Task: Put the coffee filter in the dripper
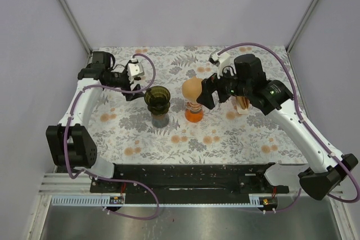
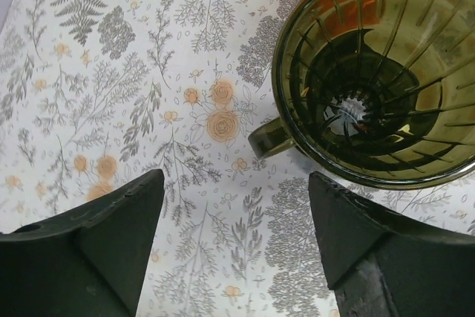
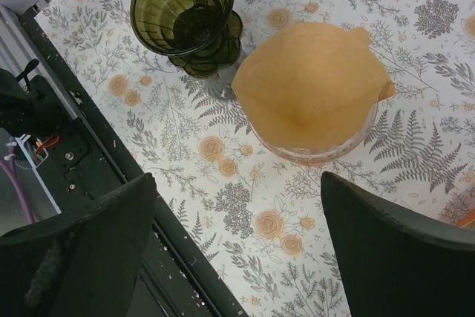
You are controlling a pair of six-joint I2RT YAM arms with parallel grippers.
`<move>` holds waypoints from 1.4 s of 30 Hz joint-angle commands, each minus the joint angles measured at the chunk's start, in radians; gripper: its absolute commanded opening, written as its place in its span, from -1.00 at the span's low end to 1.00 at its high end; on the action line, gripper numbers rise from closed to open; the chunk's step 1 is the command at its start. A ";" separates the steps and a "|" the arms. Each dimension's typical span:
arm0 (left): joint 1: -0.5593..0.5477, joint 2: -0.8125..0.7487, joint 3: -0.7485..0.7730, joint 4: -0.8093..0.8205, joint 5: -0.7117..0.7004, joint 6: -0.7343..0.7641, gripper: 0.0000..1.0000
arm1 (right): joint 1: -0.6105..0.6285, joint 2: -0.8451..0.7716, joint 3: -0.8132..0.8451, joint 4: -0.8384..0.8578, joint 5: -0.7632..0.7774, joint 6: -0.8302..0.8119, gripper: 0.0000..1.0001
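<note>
**Item: coffee filter point(image 3: 312, 79).** Brown paper cone, sitting open-side-up in the orange dripper point(image 1: 193, 114), its edge overhanging the clear rim on the far side. Whether it is lying flush against the cone wall is hard to tell from above; it appears slightly lopsided.

**Item: green dripper point(image 2: 312, 124).** Standing just beside the orange one on a clear glass cup, ribbed inside, holding nothing.

**Item: right gripper point(image 3: 239, 183).** Hovering above the filter, fingers spread wide, nothing between them, touching nothing.

**Item: left gripper point(image 2: 236, 183).** Hovering near the green dripper, fingers parted and grasping nothing.

**Step in hand:** judged as the release, the placing itself looking done with the filter in a dripper and both grippers free.

**Next move calls for:** lifting the right arm straight up and clear so that a finger is not clipping the overhanging paper edge; if the cone is sitting crooked, a light press at its centre.
</note>
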 commanded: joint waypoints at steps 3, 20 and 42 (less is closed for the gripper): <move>-0.035 0.053 0.080 -0.159 0.094 0.329 0.58 | 0.005 -0.047 -0.017 0.017 -0.008 -0.017 0.99; 0.000 0.041 0.145 -0.102 0.027 0.140 0.40 | 0.007 -0.056 -0.054 0.019 0.007 -0.015 0.99; -0.262 0.033 0.190 0.058 -0.316 -0.259 0.47 | 0.007 -0.058 -0.080 0.017 0.026 -0.015 0.99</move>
